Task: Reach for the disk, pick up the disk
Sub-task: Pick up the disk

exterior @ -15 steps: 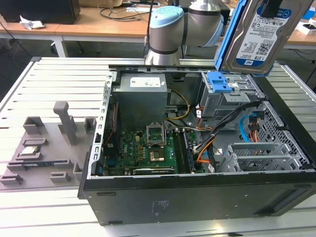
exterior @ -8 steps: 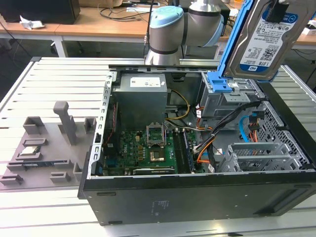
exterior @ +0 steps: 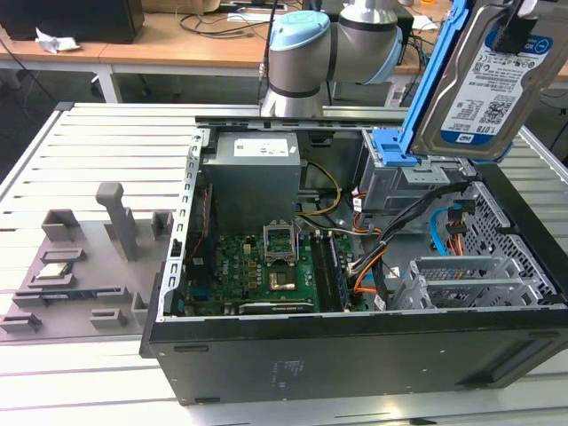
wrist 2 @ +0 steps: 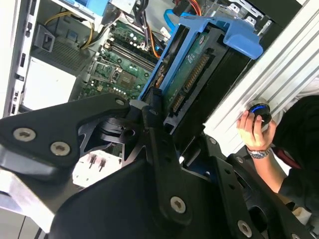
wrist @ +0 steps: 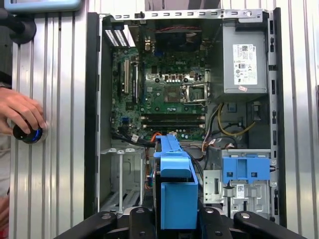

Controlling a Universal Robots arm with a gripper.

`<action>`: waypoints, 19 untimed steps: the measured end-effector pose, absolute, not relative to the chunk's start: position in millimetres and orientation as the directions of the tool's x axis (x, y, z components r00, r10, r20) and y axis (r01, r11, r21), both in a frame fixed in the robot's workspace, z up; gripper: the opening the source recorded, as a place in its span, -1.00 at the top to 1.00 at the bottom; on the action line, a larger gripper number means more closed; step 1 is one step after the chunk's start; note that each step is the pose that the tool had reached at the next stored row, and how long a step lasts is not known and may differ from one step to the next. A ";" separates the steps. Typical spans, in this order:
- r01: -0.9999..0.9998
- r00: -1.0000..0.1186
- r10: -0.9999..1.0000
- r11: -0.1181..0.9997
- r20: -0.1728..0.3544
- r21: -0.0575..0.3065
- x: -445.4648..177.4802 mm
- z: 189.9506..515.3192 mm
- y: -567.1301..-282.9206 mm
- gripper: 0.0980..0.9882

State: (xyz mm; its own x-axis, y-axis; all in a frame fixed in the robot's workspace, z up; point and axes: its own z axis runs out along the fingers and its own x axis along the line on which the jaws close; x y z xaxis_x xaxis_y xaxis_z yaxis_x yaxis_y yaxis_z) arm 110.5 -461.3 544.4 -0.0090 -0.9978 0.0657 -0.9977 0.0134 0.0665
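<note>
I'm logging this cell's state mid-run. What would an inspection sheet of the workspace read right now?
Surface: ribbed metal table, carrying an open PC case.
Job's things: disk in its blue frame, lifted above the case and tilted.
Clutter: grey fixtures on the table, at the exterior view's left.
Gripper: gripper shut on the disk, seen in the second wrist view.
Cables: bundles of orange, blue and black cables inside the case; yellow wires near the power supply.
Surroundings: a person's hand on a round button on the table; desks behind.
</note>
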 end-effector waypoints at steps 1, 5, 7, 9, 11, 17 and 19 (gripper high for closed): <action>-0.998 -0.009 -0.998 0.013 0.067 0.067 110.5 544.3 -463.9 0.41; -0.998 -0.009 -0.997 0.014 0.071 0.066 110.5 544.1 -476.4 0.41; -0.998 -0.009 -0.997 0.014 0.073 0.066 110.5 544.0 -482.4 0.41; -0.998 -0.009 -0.997 0.014 0.075 0.066 110.5 543.9 -486.4 0.41; -0.998 -0.009 -0.997 0.014 0.076 0.066 110.5 543.8 -491.4 0.41; -0.998 -0.009 -0.997 0.014 0.081 0.066 110.5 543.4 -503.7 0.41; -0.998 -0.009 -0.996 0.015 0.084 0.066 110.5 543.2 -510.2 0.41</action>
State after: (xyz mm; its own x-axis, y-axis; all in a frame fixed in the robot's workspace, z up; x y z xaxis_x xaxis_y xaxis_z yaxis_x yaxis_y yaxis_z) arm 110.5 -510.2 543.2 -0.0090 -0.9964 0.0837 -0.9977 0.0146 0.0663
